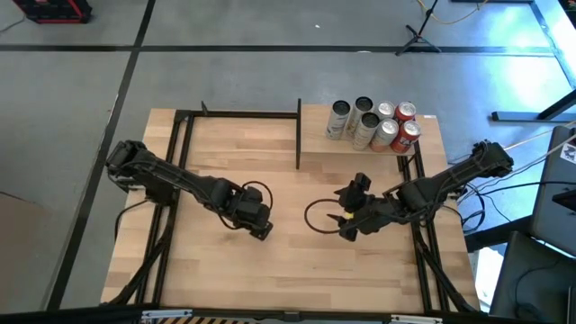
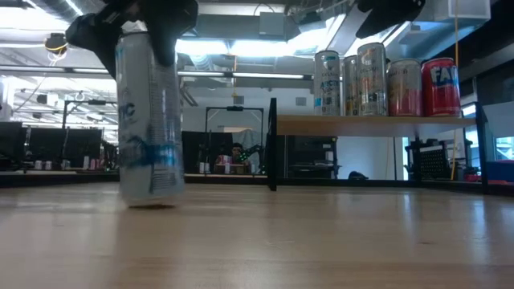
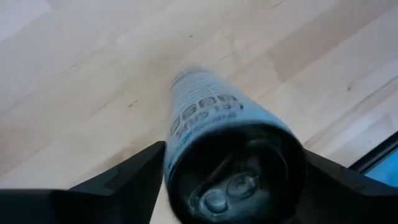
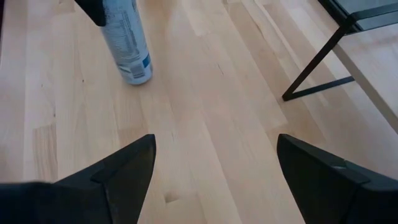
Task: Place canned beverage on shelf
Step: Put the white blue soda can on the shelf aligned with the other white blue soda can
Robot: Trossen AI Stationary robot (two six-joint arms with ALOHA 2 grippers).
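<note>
My left arm reaches in from the high view's left, its left gripper (image 2: 148,32) straddling the top of an upright slim can (image 2: 149,120) at the low view's left; whether it grips I cannot tell. The can's pale-blue lettering is unreadable. The right gripper (image 4: 214,165) hangs wide, empty. The shelf (image 2: 377,124), right, holds cans.

Bench (image 1: 288,270): I see one slim can (image 2: 148,120) standing on it, between my left claw's (image 3: 233,180) fingers.
Shelf (image 1: 310,144): beyond my right claw (image 4: 214,180), bearing seven cans (image 1: 373,124).
</note>
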